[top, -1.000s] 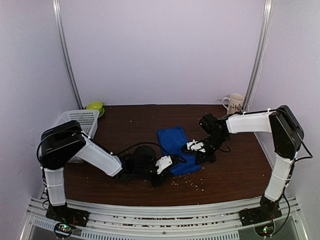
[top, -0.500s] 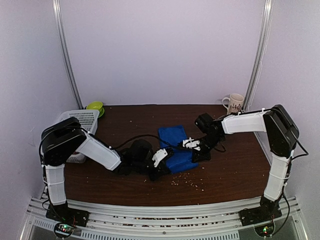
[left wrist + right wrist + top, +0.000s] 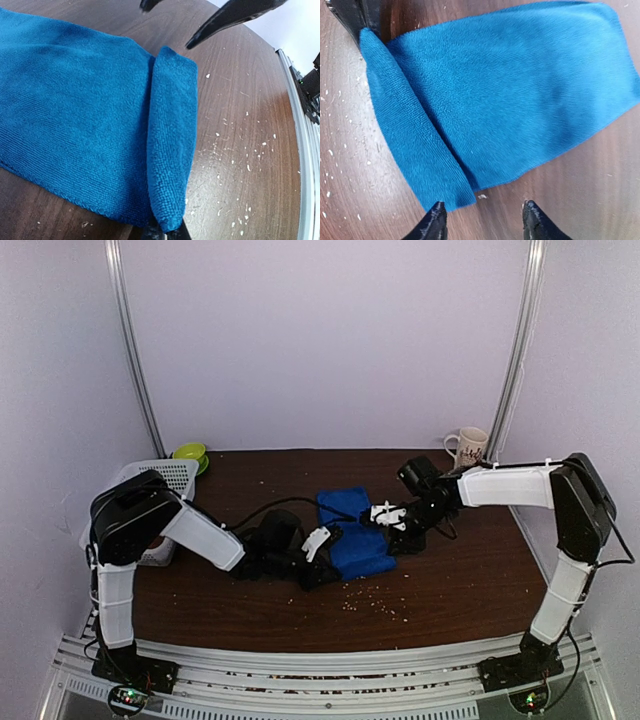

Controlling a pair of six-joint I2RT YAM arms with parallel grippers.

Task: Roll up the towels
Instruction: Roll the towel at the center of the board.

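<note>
L→R: white basket (image 3: 165, 480) + green bowl (image 3: 190, 452) sit far-left on the tabletop (image 3: 260, 480). Blue towel (image 3: 352, 530) lies flat mid-tabletop w/ one edge turned over into a narrow flap; left pincer (image 3: 320, 540) is clamped on one end of that flap. Right pincer (image 3: 385, 515) is abt half open at the flap's other end, nothing btwn the jaws, tips just off the cloth; mug (image 3: 468, 445) in the far-right corner.

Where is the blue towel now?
In the top view the blue towel lies at mid-table, between the left gripper at its near left corner and the right gripper at its right edge.
</note>
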